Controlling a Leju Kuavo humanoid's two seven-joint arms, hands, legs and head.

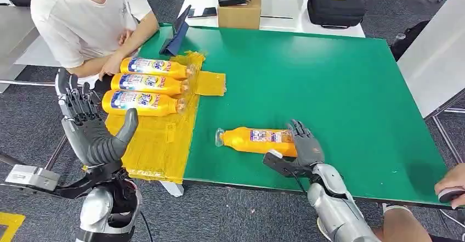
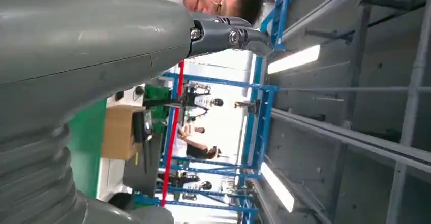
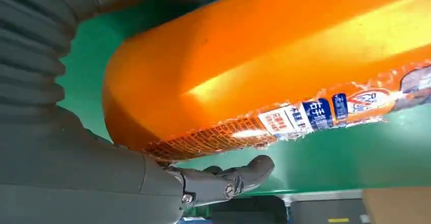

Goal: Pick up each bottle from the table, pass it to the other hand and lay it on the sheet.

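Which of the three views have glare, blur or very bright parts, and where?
Head view: even light, sharp, only soft shadows on the green table. Left wrist view: the background beyond the left hand is washed out white, and the ceiling lamps glare. Right wrist view: a bright highlight runs along the orange bottle, and the right hand is blurred because it is so close.

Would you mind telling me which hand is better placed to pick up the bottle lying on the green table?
The right hand: it already sits at the base of the lone orange bottle, fingers around it. The left hand is raised, holding nothing, off the table edge beside the yellow sheet.
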